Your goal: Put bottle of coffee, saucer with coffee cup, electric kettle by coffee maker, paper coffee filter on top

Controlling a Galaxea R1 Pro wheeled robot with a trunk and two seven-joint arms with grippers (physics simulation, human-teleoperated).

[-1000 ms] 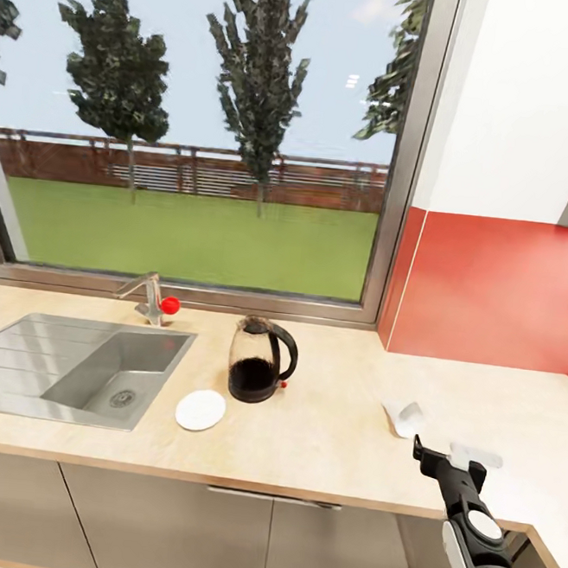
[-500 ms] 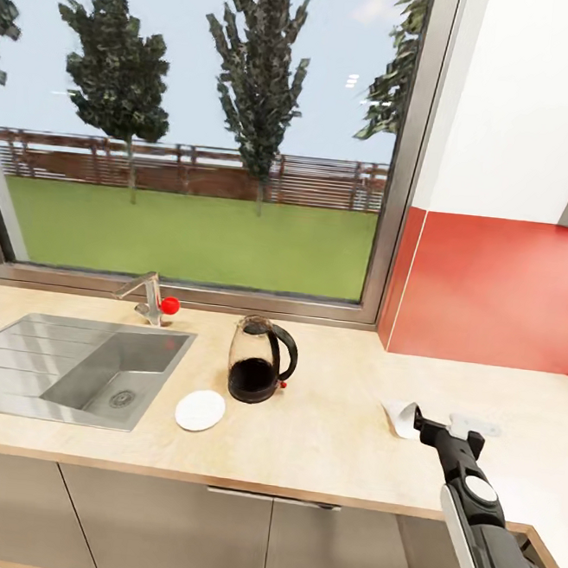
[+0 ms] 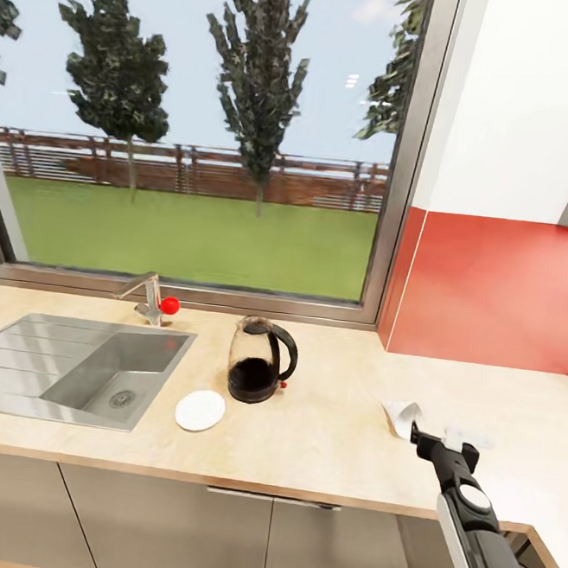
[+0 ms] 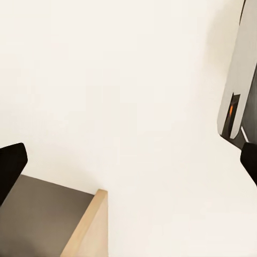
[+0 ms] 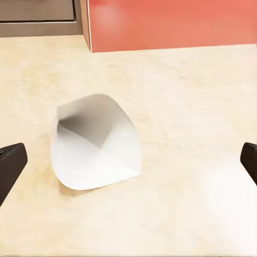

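Here the right gripper (image 5: 128,160) hangs over the paper coffee filter (image 5: 96,142), which lies on the table (image 3: 322,427) right of the electric kettle (image 3: 259,360); fingers (image 5: 10,163) spread wide, empty. The thin paper could skid or crumple if they close too shallowly.

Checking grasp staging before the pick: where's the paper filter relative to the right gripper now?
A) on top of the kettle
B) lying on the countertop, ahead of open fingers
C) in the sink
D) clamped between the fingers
B: in the right wrist view the paper coffee filter lies free on the kitchen countertop, with the right gripper fingertips spread wide at either side, not touching it.
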